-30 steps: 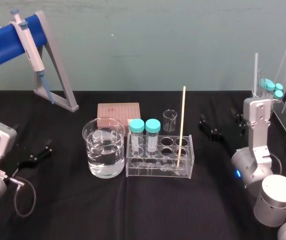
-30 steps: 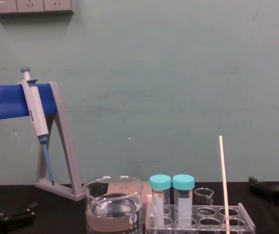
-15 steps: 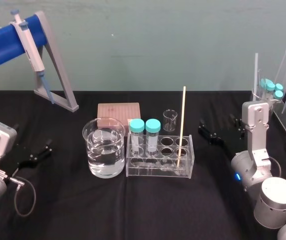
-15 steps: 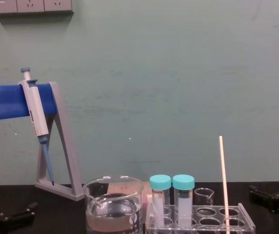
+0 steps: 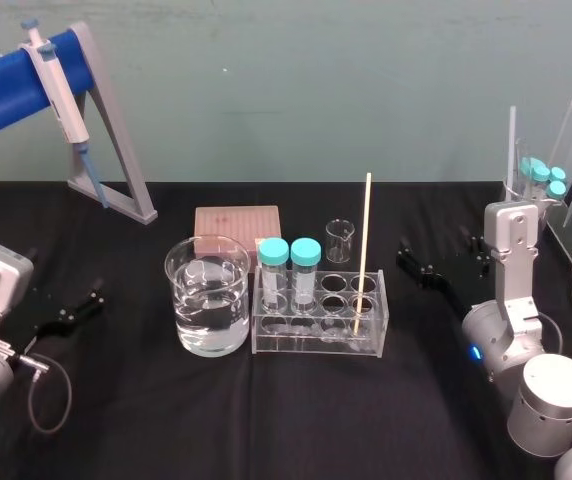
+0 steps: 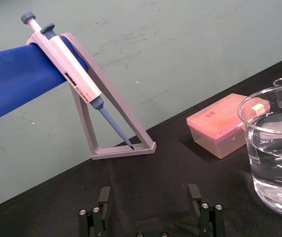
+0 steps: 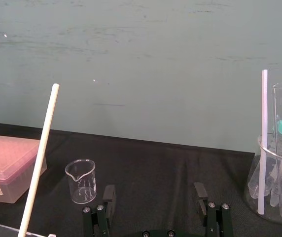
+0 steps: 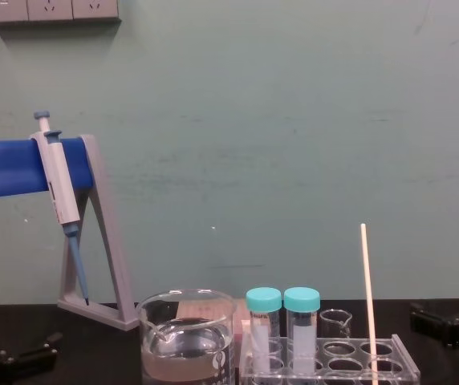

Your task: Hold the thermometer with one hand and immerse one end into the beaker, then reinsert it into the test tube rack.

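Thermometer [image 5: 364, 250]: cream-white rod, standing almost upright in a hole at the right end of the test tube rack [image 5: 318, 338], free of both tools.

Surface: counter [image 5: 266, 420] under black cloth. Room: teal wall [image 5: 316, 90] behind, with sockets [image 8: 49, 10] high up at the left.

Test tube rack: clear plastic, centre of the counter; also holds two teal-capped tubes [image 5: 289, 268] side by side at its left end.

Beaker [image 5: 208, 298]: wide clear glass, just left of the rack, partly filled with clear liquid.

Small beaker [image 5: 339, 240]: clear, behind the rack.

Pink box [image 5: 237, 222]: lidded, behind the beaker.

Pipette [image 5: 61, 95]: hung on a grey stand [image 5: 121, 165], far left.

Glassware [image 7: 274, 182]: far right, holding capped tubes and a pale rod.

Left tool [image 6: 150, 197]: released, fingers spread, low over the counter well left of the beaker.

Right tool [image 7: 155, 193]: released, fingers spread, near the rack's right side.
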Tool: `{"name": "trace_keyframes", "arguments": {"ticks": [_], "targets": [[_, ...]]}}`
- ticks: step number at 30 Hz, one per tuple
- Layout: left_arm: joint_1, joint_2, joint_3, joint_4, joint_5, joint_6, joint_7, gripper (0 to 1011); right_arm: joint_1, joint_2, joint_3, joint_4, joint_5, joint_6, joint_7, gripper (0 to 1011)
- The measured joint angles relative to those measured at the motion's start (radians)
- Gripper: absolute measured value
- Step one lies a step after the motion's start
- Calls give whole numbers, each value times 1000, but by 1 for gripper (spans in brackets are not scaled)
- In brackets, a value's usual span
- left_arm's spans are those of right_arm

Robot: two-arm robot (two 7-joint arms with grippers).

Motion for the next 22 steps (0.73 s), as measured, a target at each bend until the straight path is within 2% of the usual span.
{"name": "trace_keyframes", "arguments": {"ticks": [22], "targets": [[0,0,0,0,0,0,0,1004,0,0,0,-1,1,-1,-2,1003]]}}
